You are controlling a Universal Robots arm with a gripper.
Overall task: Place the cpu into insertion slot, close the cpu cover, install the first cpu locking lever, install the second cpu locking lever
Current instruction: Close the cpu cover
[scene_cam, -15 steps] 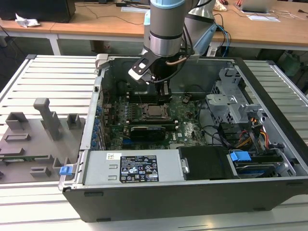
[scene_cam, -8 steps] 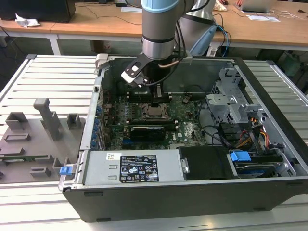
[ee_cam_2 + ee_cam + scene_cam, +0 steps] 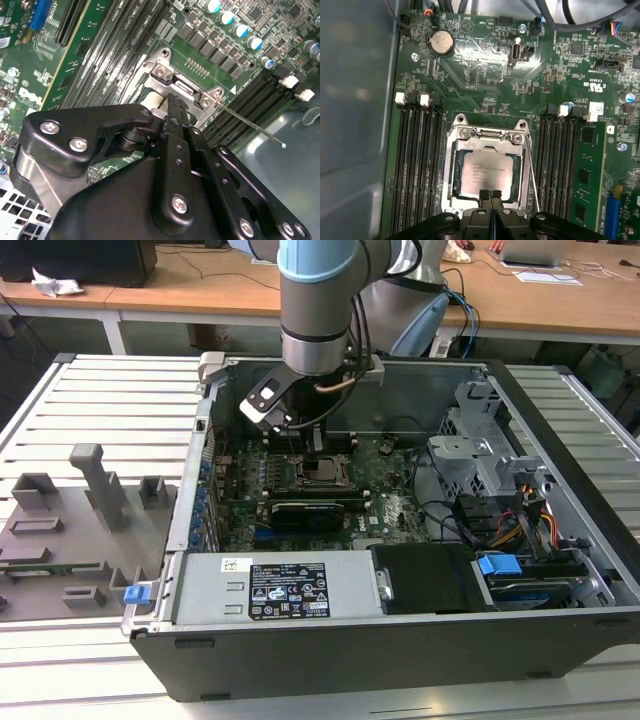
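Inside the metal-rimmed insertion slot [image 3: 456, 175] lies the silver square cpu [image 3: 487, 172], dull silver cpu cover [image 3: 490, 145] down; the black gripper [image 3: 490, 195], closed empty, stands at its eleven o'clock in the exterior view. A slip could scratch the cpu.

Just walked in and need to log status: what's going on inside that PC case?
A Universal Robots arm is reaching into the open computer case, over the motherboard. Its claw, fingers shut, sits at the edge of the insertion slot. The cpu lies in the slot with the cpu cover down around it. A thin locking lever alongside looks not latched yet.
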